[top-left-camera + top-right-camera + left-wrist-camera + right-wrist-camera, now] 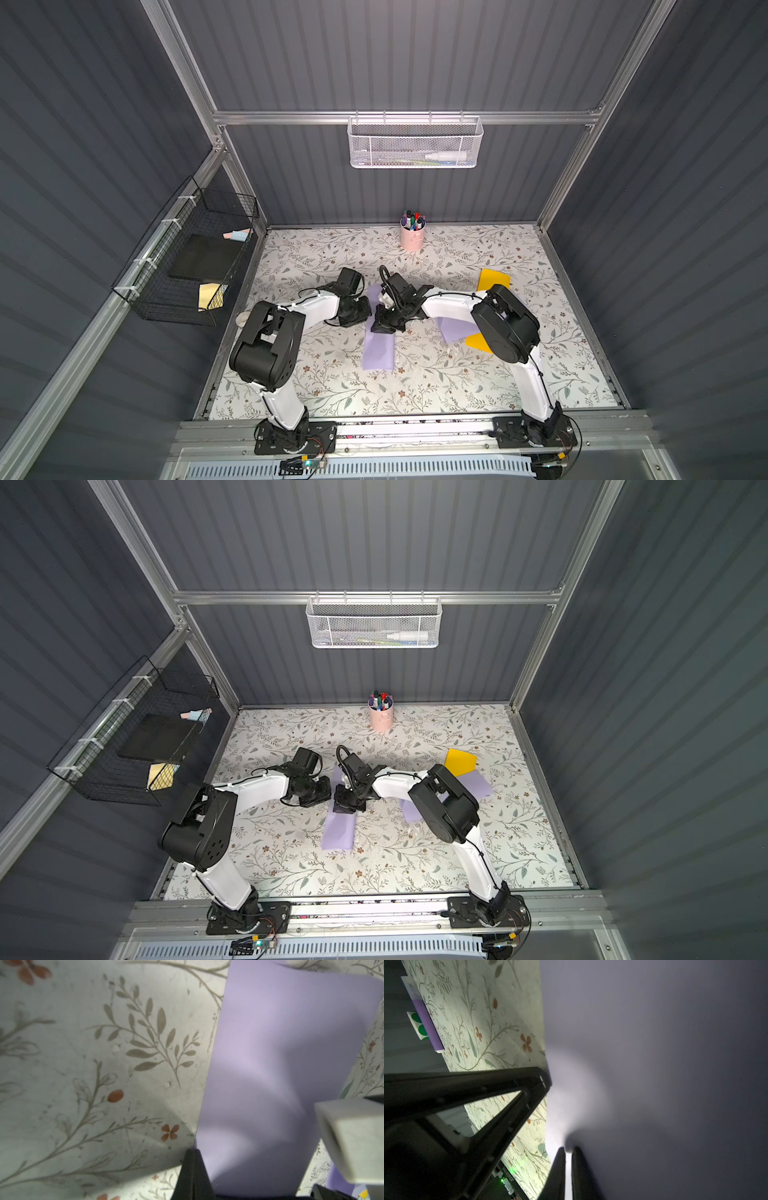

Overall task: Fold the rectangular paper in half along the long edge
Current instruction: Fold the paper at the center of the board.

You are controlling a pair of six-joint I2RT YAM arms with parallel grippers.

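The rectangular paper is lavender and lies as a long narrow strip in the middle of the floral table. It fills much of the left wrist view and the right wrist view. My left gripper is shut, and its tip touches the strip's left long edge near the far end. My right gripper points down on the strip just beside it. Its fingers stand a narrow slit apart with only the paper's surface showing through.
A second lavender sheet and yellow sheets lie under the right arm. A pink cup of markers stands at the back. A white mesh basket hangs on the back wall, a black wire basket on the left wall.
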